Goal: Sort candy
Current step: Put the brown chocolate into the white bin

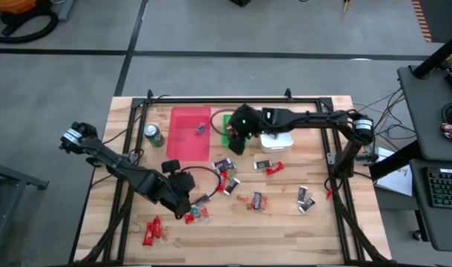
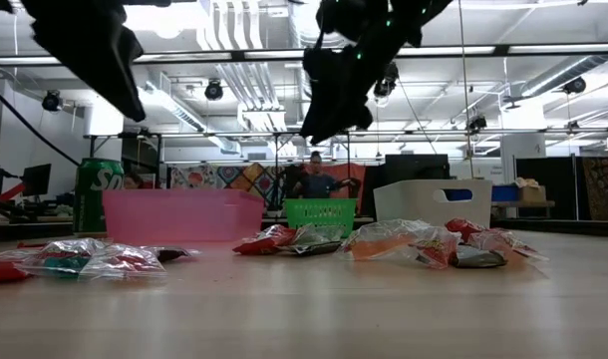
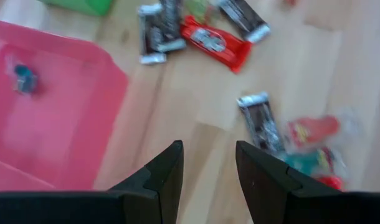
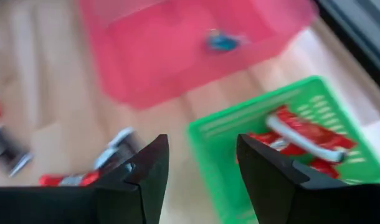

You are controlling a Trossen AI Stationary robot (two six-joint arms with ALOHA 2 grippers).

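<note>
Right gripper [image 4: 199, 165] open, empty, over green basket [image 4: 240, 130] – red candy [image 4: 308, 134] blurred, left gripper [image 3: 209, 165] open, empty.

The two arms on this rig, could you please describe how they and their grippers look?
Both arms are dark, jointed links with black cables alongside. The left gripper and right gripper each end in two black, wedge-shaped fingers. A small green light glows near the right arm's wrist.
</note>
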